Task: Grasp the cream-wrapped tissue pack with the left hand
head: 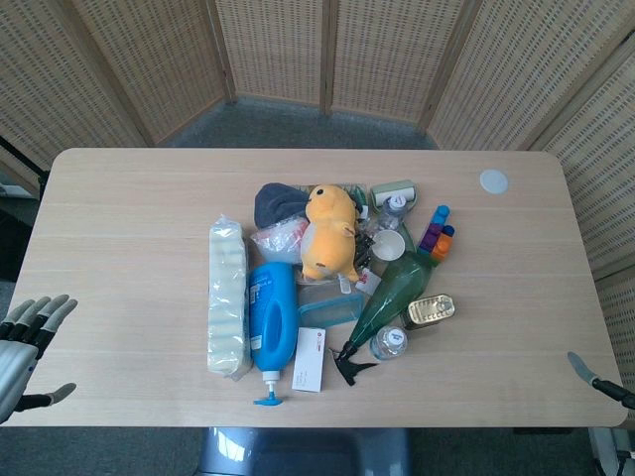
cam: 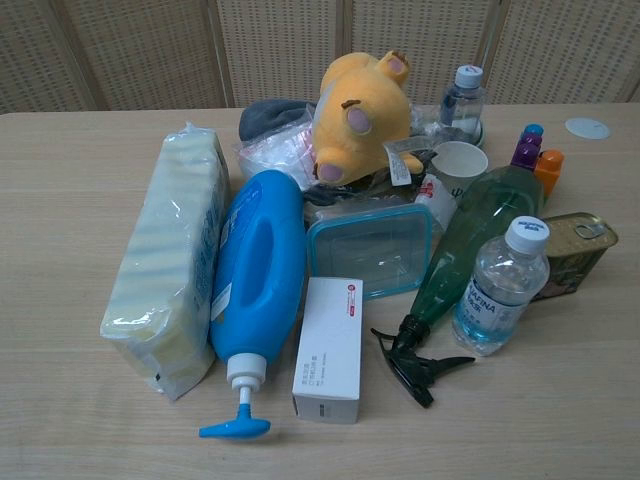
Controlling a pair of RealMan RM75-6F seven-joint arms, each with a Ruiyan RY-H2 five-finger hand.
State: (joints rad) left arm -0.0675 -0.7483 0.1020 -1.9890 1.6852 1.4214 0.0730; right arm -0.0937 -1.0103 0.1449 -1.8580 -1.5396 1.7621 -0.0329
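The cream-wrapped tissue pack (head: 226,297) (cam: 172,253) lies lengthwise on the table, at the left edge of the pile, right beside a blue pump bottle (head: 272,319) (cam: 255,272). My left hand (head: 26,347) hovers off the table's near-left corner, well to the left of the pack, fingers spread and holding nothing. Only a fingertip of my right hand (head: 595,378) shows at the table's near-right corner, far from the pile. Neither hand appears in the chest view.
The pile also holds a yellow plush toy (head: 330,231), a green spray bottle (head: 389,297), a small water bottle (cam: 500,286), a tin can (head: 431,310), a white box (cam: 328,350), a clear lidded container (cam: 372,248) and a white disc (head: 493,181) apart at the far right.
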